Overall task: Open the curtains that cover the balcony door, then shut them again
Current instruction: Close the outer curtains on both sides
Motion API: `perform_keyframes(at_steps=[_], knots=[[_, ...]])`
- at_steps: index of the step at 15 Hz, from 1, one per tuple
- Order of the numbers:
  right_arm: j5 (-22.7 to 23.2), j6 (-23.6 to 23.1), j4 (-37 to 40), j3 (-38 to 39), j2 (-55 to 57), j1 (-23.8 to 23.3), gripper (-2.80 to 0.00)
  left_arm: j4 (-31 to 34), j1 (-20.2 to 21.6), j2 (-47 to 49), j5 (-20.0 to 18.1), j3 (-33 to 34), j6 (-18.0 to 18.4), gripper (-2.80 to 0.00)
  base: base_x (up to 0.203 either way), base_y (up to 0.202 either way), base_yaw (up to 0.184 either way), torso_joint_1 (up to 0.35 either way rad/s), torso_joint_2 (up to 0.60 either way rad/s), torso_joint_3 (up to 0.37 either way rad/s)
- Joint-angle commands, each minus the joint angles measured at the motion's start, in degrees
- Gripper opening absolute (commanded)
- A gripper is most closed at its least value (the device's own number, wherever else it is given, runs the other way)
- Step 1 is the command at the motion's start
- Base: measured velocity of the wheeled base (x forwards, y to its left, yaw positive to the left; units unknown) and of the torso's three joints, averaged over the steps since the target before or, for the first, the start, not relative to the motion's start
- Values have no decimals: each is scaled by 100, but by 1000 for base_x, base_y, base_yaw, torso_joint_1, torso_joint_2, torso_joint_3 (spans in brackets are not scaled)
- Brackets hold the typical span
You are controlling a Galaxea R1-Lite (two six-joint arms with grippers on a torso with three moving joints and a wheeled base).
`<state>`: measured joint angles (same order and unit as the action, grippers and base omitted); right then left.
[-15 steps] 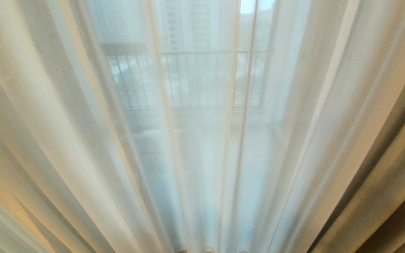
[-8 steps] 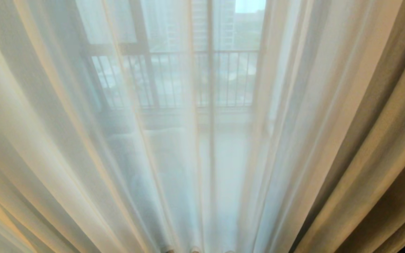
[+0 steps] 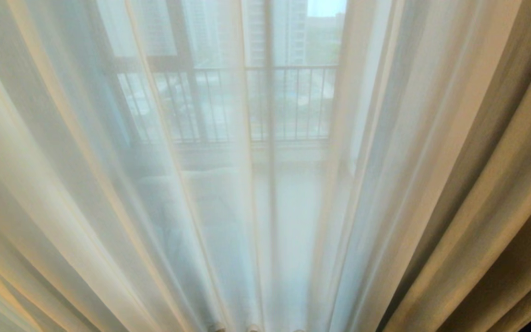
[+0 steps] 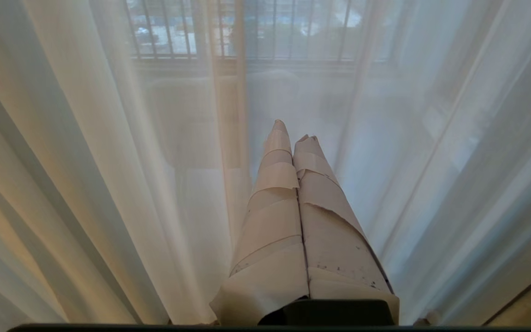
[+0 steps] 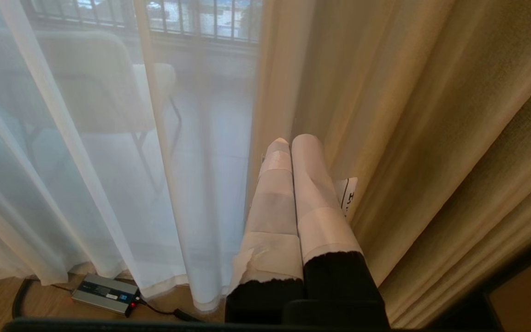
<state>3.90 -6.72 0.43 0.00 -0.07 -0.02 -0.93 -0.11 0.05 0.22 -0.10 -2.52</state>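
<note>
— Since the curtains (image 3: 431, 152) hang in two layers, how do we expect them to handle?

— We judge the white sheers (image 3: 122, 193) light, limp and slippery; they would slide off a loose pinch. The cream-beige drapes (image 3: 500, 203) look heavier and softer, with deep pleats that give us something to bunch. We would take each layer by its free vertical edge, gathering a fold rather than one thin ply.

— Where do they hang relative to our hands?

— Right before us, filling the head view, sheers across the middle and left, drapes at the right. Our left hand (image 4: 292, 133) points into the sheers, close to a hem line, though we cannot tell whether it touches. Our right hand (image 5: 293, 138) sits just beside the inner edge of the drapes, where they meet the sheers.

— And the hands themselves?

— Both have their taped fingers pressed together, holding nothing.

— The balcony door?

— Behind the sheers we see only dim upright frame lines (image 3: 270, 138) and a railing (image 3: 247, 103) beyond.
</note>
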Motion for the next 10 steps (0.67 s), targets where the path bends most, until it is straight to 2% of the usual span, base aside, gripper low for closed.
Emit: perform_keyframes(at_steps=[1,7,10], knots=[[5,-5,1,-1,7,2,-280,-4,2,-5,4,1,-3,-280,0,0,0,0,0,0],[-3,-29,-7,0,7,2,-280,-4,2,-5,4,4,-3,-280,0,0,0,0,0,0],[-11,118,-5,-2,7,2,-280,-6,2,-5,4,2,-3,-280,0,0,0,0,0,0]])
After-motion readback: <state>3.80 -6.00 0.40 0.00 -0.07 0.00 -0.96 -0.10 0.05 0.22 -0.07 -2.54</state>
